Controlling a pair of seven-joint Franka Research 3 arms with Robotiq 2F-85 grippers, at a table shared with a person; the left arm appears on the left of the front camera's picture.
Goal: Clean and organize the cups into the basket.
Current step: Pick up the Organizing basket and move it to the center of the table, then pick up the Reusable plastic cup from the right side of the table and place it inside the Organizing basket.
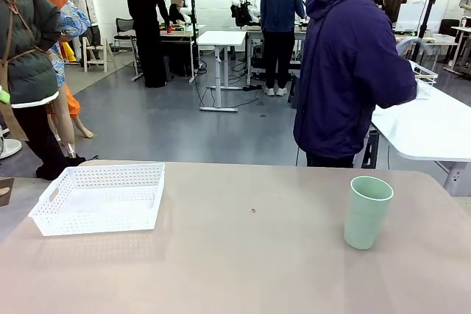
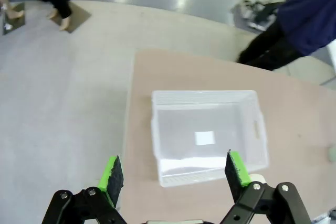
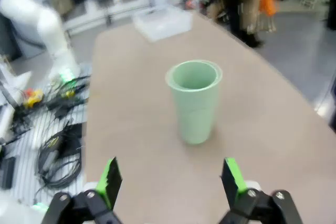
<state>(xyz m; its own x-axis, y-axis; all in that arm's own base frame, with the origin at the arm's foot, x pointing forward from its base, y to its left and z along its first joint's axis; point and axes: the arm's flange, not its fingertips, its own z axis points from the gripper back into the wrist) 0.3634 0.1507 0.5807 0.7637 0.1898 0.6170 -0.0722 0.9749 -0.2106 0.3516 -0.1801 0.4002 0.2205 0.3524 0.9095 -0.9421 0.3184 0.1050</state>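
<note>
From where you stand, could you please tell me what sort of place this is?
Probably a robotics lab or workshop: white work tables stand across a grey floor, people work at them, and cables lie beside our table.

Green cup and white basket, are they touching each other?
Apart. The front view shows the green cup at the right of the table and the white basket at its left, bare tabletop between them.
</note>
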